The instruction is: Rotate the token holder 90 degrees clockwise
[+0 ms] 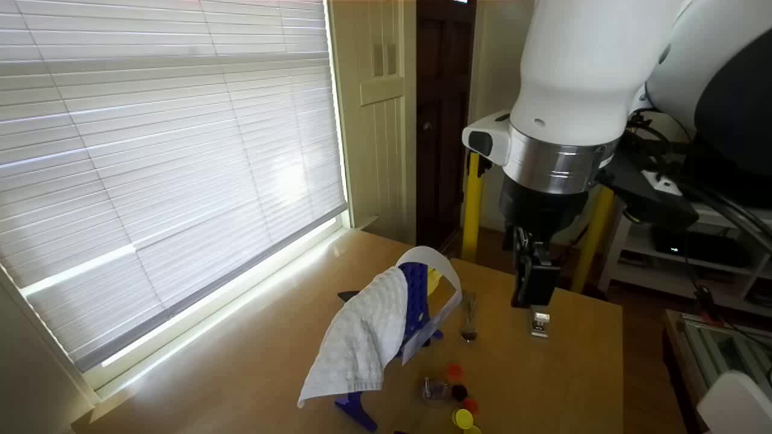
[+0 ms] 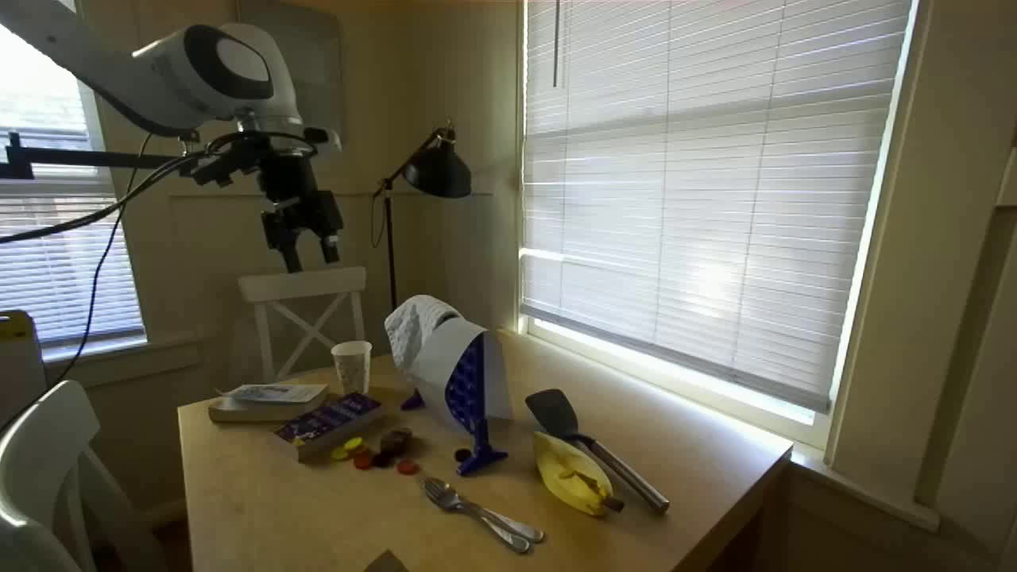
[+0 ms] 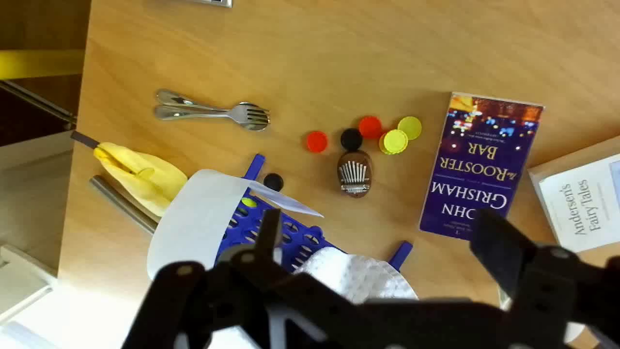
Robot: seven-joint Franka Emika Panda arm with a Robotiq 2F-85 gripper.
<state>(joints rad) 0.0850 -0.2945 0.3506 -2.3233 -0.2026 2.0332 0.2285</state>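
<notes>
The token holder is an upright blue plastic frame on blue feet, standing on the table in both exterior views (image 1: 416, 295) (image 2: 474, 397). A white textured cloth (image 1: 362, 331) drapes over one end and a curved white sheet (image 2: 435, 357) over the other, hiding much of it. In the wrist view the blue frame (image 3: 315, 233) lies partly behind my left-hand finger. My gripper (image 2: 311, 258) is open and empty, high above the table and apart from the holder. Its spread fingers also show in the wrist view (image 3: 380, 225). In an exterior view the gripper (image 1: 534, 295) appears side-on.
Red, yellow and black tokens (image 3: 370, 127) and a thumb piano (image 3: 355, 173) lie beside the holder. A purple book (image 3: 479, 165), a pale book (image 3: 581, 198) and a cup (image 2: 352, 367) stand past one end. A banana (image 2: 572, 477), spatula (image 2: 556, 413) and cutlery (image 2: 477, 512) lie near the other.
</notes>
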